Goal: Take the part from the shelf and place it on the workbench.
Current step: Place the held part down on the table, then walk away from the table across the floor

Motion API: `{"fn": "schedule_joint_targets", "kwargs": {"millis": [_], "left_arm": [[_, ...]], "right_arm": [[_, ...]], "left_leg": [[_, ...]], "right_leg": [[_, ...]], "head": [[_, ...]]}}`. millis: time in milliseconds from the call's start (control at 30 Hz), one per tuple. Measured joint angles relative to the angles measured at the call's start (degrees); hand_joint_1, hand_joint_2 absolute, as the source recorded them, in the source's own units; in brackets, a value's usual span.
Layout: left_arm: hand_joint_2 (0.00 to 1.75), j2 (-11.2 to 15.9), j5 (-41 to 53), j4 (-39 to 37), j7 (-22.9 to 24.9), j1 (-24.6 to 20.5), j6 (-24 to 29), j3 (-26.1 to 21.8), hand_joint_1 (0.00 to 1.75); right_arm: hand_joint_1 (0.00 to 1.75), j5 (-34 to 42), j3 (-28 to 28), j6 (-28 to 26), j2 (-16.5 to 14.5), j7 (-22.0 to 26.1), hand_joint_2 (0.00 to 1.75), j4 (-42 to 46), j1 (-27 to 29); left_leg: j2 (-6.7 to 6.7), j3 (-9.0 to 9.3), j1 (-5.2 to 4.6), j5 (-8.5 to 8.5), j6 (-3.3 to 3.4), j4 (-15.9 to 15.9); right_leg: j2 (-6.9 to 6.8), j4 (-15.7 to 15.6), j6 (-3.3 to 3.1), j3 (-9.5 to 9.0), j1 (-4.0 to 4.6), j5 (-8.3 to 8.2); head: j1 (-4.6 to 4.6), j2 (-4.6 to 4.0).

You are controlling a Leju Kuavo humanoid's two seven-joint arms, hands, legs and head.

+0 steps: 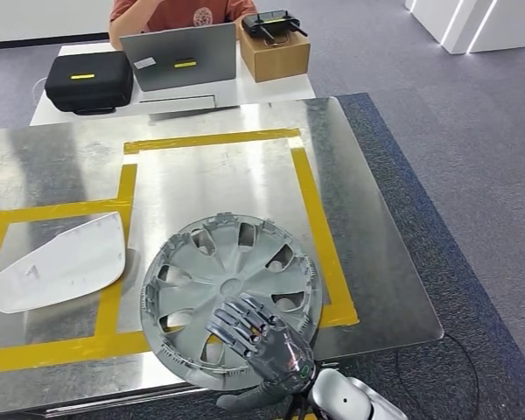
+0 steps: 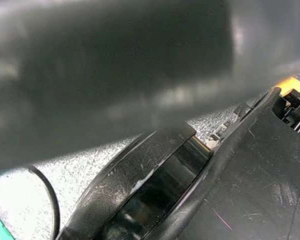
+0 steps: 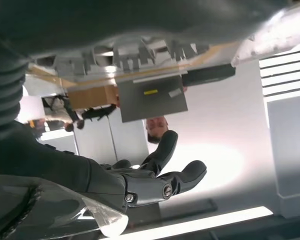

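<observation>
the wheel cover (image 1: pixel 230 293) lies flat on the shiny surface (image 1: pixel 385 262), low in the middle of the frame. your right robot hand (image 1: pixel 263 341) rests over its near rim, fingers spread, holding nothing. it looks light, stiff and slippery, so grab the rim.

A white curved cover (image 1: pixel 61 265) lies on the shiny counter (image 1: pixel 379 262) near yellow tape (image 1: pixel 319 227). Behind, a person (image 1: pixel 180 10) sits at a laptop (image 1: pixel 178 56), between a black case (image 1: pixel 89 80) and a brown box (image 1: pixel 274 52).
</observation>
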State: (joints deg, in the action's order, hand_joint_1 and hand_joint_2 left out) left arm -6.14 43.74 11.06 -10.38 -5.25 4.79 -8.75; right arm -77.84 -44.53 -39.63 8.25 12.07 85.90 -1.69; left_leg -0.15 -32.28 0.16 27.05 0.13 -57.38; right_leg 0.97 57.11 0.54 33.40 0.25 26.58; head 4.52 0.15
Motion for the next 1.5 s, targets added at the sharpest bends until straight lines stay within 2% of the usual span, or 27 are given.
{"fn": "schedule_joint_targets", "kwargs": {"millis": [267, 500, 600, 800, 867, 900, 933, 967, 1033, 1067, 1100, 1133, 1167, 1200, 1233, 1267, 1300, 1367, 1400, 1433, 1467, 1500], "left_arm": [[0.00, 0.0, 0.3, 0.0, -0.3, 0.3, 0.8, -1.4, 0.00], [0.00, -0.2, 0.8, 0.0, -0.4, 0.7, 0.8, -2.6, 0.00], [0.00, -0.3, 1.0, 0.0, -0.4, 0.7, 0.8, -2.6, 0.00], [0.00, -0.3, 1.0, 0.0, -0.4, 0.7, 0.8, -2.8, 0.00], [0.00, -0.3, 1.0, 0.0, -0.3, 0.7, 0.8, -2.9, 0.00], [0.00, -0.4, 1.0, 0.0, -0.3, 0.6, 0.8, -3.0, 0.00], [0.00, -0.5, 1.0, 0.0, -0.3, 0.6, 0.8, -3.0, 0.00], [0.00, -0.5, 1.0, 0.0, -0.3, 0.6, 0.8, -3.0, 0.00], [0.00, -0.6, 1.0, 0.0, -0.3, 0.6, 0.8, -3.0, 0.00], [0.00, -0.6, 1.0, 0.0, -0.3, 0.7, 0.8, -3.0, 0.00], [0.00, -0.6, 1.0, 0.0, -0.3, 0.7, 0.8, -3.0, 0.00], [0.00, -0.7, 1.1, 0.0, -0.3, 0.7, 0.8, -3.0, 0.00], [0.00, -0.7, 1.1, 0.0, -0.3, 0.7, 0.8, -3.1, 0.00], [0.00, -0.8, 1.1, 0.0, -0.2, 0.7, 0.8, -3.1, 0.00], [0.00, -0.8, 1.1, 0.0, -0.2, 0.7, 0.8, -3.1, 0.00], [0.00, -0.7, 1.1, 0.0, -0.2, 0.7, 0.8, -3.1, 0.00], [0.00, -0.7, 1.1, 0.0, -0.2, 0.7, 0.8, -3.1, 0.00], [0.00, -0.7, 1.1, 0.0, -0.2, 0.7, 0.8, -3.2, 0.00], [0.00, -0.7, 1.1, 0.0, -0.2, 0.7, 0.8, -3.3, 0.00], [0.00, -0.7, 1.1, 0.0, -0.1, 0.8, 0.8, -3.4, 0.00], [0.00, -0.7, 1.1, 0.0, -0.1, 0.8, 0.8, -3.5, 0.00], [0.00, -0.7, 1.1, 0.0, -0.1, 0.8, 0.8, -3.6, 0.00]], "right_arm": [[0.00, -10.5, 6.5, -0.1, -3.4, 0.8, 0.00, 13.0, 3.7], [0.00, -12.2, 13.4, -0.3, -8.9, 9.3, 0.00, 26.8, 5.5], [0.00, -12.2, 15.1, -0.3, -10.7, 11.2, 0.00, 30.6, 5.8], [0.00, -12.3, 17.1, -0.3, -12.8, 13.1, 0.00, 34.4, 6.0], [0.00, -12.3, 17.5, -0.3, -13.3, 13.2, 0.00, 35.1, 6.1], [0.00, -12.3, 17.7, -0.3, -13.5, 13.3, 0.00, 35.4, 6.1], [0.00, -12.3, 17.9, -0.3, -13.7, 13.3, 0.00, 35.7, 6.1], [0.00, -12.3, 18.0, -0.3, -13.7, 13.3, 0.00, 35.8, 6.2], [0.00, -12.3, 18.2, -0.3, -13.7, 13.3, 0.00, 36.0, 6.3], [0.00, -12.3, 18.2, -0.3, -13.7, 13.3, 0.00, 36.0, 6.4], [0.00, -12.2, 18.3, -0.3, -13.7, 13.3, 0.00, 36.0, 6.5], [0.00, -12.2, 18.3, -0.3, -13.7, 13.3, 0.00, 36.0, 6.6], [0.00, -12.2, 18.4, -0.3, -13.7, 13.2, 0.00, 36.0, 6.6], [0.00, -12.2, 18.4, -0.3, -13.7, 13.2, 0.00, 36.0, 6.6], [0.00, -12.2, 18.4, -0.3, -13.7, 13.2, 0.00, 36.0, 6.6], [0.00, -12.2, 18.5, -0.3, -13.7, 13.3, 0.00, 36.0, 6.6], [0.00, -12.2, 18.5, -0.3, -13.8, 13.3, 0.00, 36.0, 6.7], [0.00, -12.2, 18.7, -0.3, -13.9, 13.3, 0.00, 36.1, 6.8], [0.00, -12.2, 18.7, -0.3, -14.0, 13.3, 0.00, 36.1, 6.8], [0.00, -12.2, 18.8, -0.3, -14.1, 13.3, 0.00, 36.1, 6.8], [0.00, -12.2, 18.9, -0.2, -14.1, 13.3, 0.00, 36.1, 6.8], [0.00, -12.2, 18.9, -0.2, -14.2, 13.4, 0.00, 36.1, 6.8]], "left_leg": [[0.00, 0.00, 0.00, 0.00, 0.00, 0.0], [0.00, 0.02, 0.00, -0.02, 0.02, 0.0], [0.01, 0.03, 0.00, -0.02, 0.02, 0.0], [0.00, -0.04, -0.27, 0.22, 0.66, -0.4], [0.04, 0.03, -0.20, -0.24, 1.06, -0.1], [0.13, 0.12, -0.07, -0.68, 1.29, 0.4], [0.23, 0.17, 0.10, -1.16, 1.55, 0.8], [0.36, 0.13, 0.29, -1.55, 1.74, 1.3], [0.59, -0.32, 0.33, -1.94, 1.86, 1.4], [0.71, -0.62, 0.36, -2.09, 1.75, 1.4], [0.82, -0.91, 0.44, -2.25, 1.58, 1.3], [0.89, -1.22, 0.59, -2.41, 1.38, 1.2], [0.92, -1.55, 0.80, -2.56, 1.12, 1.0], [0.92, -1.89, 0.97, -2.68, 0.79, 0.6], [0.84, -2.22, 1.07, -2.79, 0.40, 0.3], [0.76, -2.45, 1.08, -2.92, -0.03, 0.0], [0.68, -2.63, 1.00, -3.09, -0.48, -0.2], [0.61, -2.86, 1.01, -3.55, -1.32, -0.3], [0.60, -3.10, 1.12, -3.24, -1.66, -0.6], [0.60, -3.48, 1.21, -2.06, -1.91, -1.5], [0.59, -4.13, 1.26, 0.02, -2.07, -3.4], [0.58, -5.04, 1.26, 2.86, -2.14, -6.5]], "right_leg": [[0.01, 0.0, 0.00, 0.00, 0.00, 0.00], [0.02, 0.0, 0.00, -0.02, 0.00, 0.00], [0.01, 0.0, 0.00, -0.02, 0.00, -0.01], [0.01, -0.1, 0.43, -0.10, -0.28, -0.14], [0.01, -0.2, 0.77, -0.14, -0.32, -0.32], [-0.05, 0.0, 1.00, 0.04, -0.33, -0.01], [-0.14, 0.9, 1.25, 0.47, -0.34, 0.98], [-0.24, 3.1, 1.50, 1.35, -0.39, 2.76], [-0.40, 10.4, 2.07, 4.05, -0.73, 7.23], [-0.43, 13.7, 2.34, 5.16, -0.92, 8.72], [-0.48, 15.4, 2.60, 5.44, -1.11, 9.15], [-0.57, 14.8, 2.86, 4.62, -1.31, 8.51], [-0.72, 11.8, 3.15, 2.56, -1.55, 7.02], [-0.92, 7.4, 3.55, -0.13, -1.83, 5.69], [-0.92, 3.7, 3.67, -2.58, -1.92, 4.61], [-0.84, 1.2, 3.56, -4.15, -1.99, 3.95], [-0.66, 0.1, 3.20, -4.63, -1.94, 3.98], [-0.36, 0.4, 1.95, -3.82, -1.79, 3.83], [-0.42, 0.4, 1.29, -3.45, -1.77, 3.71], [-0.50, 0.4, 0.66, -3.18, -1.73, 3.33], [-0.58, 0.4, 0.10, -2.83, -1.70, 2.84], [-0.64, 0.4, -0.30, -2.43, -1.57, 2.33]], "head": [[0.00, 0.00], [-0.01, 0.00], [-0.02, 0.00], [-0.04, 0.00], [-0.05, 0.00], [-0.02, 0.00], [0.05, 0.01], [0.15, 0.01], [0.29, 0.01], [0.31, 0.00], [0.29, 0.00], [0.28, 0.00], [0.28, 0.00], [0.30, 0.00], [0.41, 0.00], [0.48, 0.00], [0.52, 0.01], [0.50, 0.01], [0.39, 0.01], [0.29, 0.00], [0.11, 0.00], [-0.08, 0.00]]}}
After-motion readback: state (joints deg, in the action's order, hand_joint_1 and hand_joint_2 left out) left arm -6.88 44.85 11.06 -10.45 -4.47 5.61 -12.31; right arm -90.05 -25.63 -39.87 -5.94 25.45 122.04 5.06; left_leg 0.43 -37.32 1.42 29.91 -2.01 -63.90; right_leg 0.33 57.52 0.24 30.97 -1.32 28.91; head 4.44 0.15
